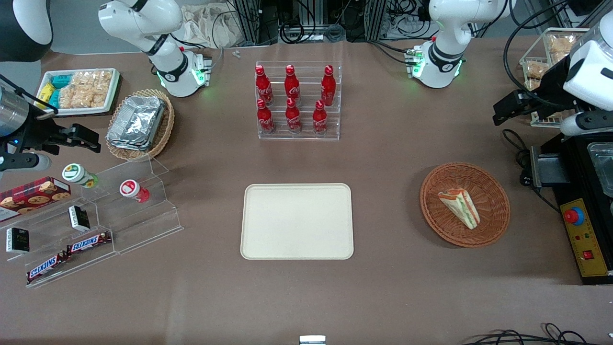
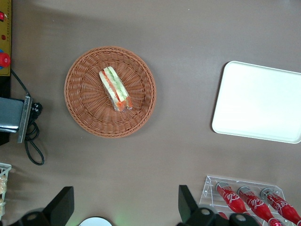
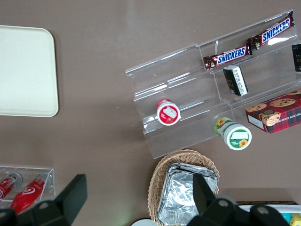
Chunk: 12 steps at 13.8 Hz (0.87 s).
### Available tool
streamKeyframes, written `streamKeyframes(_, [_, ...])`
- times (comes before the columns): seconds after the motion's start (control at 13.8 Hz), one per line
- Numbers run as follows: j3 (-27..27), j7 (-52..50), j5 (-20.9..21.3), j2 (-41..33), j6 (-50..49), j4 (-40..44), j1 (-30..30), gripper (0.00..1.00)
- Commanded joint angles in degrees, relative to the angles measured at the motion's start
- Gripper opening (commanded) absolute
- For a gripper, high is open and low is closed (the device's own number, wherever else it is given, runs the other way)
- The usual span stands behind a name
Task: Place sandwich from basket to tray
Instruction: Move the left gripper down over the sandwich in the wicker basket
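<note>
The sandwich (image 1: 459, 207) is a wrapped triangular wedge with green and orange-red filling. It lies in the round reddish-brown wicker basket (image 1: 495, 191) toward the working arm's end of the table. The cream tray (image 1: 297, 220) lies flat and bare at the table's middle, beside the basket. My left gripper (image 1: 504, 113) hangs high above the table, farther from the front camera than the basket, and holds nothing. In the left wrist view the gripper (image 2: 124, 207) has its jaws wide apart, with the sandwich (image 2: 115, 88), the basket (image 2: 82, 110) and the tray (image 2: 258, 101) all in sight.
A clear rack of red cola bottles (image 1: 297, 103) stands farther from the front camera than the tray. A black control box with a red button (image 1: 582, 230) sits beside the basket. An oval wicker basket of foil containers (image 1: 139, 122) and a clear stepped shelf of snacks (image 1: 96, 225) lie toward the parked arm's end.
</note>
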Motion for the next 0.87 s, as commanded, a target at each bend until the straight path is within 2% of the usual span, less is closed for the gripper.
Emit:
streamKeyframes(0.0, [0.7, 0.7, -0.9, 1.1, -1.8, 2.3, -0.6, 1.0])
streamKeyframes(0.29, [0.9, 0.0, 0.2, 3.3, -2.1, 0.6, -0.6, 1.0])
streamKeyframes(0.43, [1.0, 0.4, 0.6, 3.2, -0.1, -5.9, 0.8, 1.0])
streamKeyframes(0.58, [1.0, 0.2, 3.0, 2.4, 9.2, -15.4, 0.9, 1.0])
streamKeyframes(0.8, [3.2, -1.4, 3.3, 1.7, 25.4, -28.9, 0.9, 1.0])
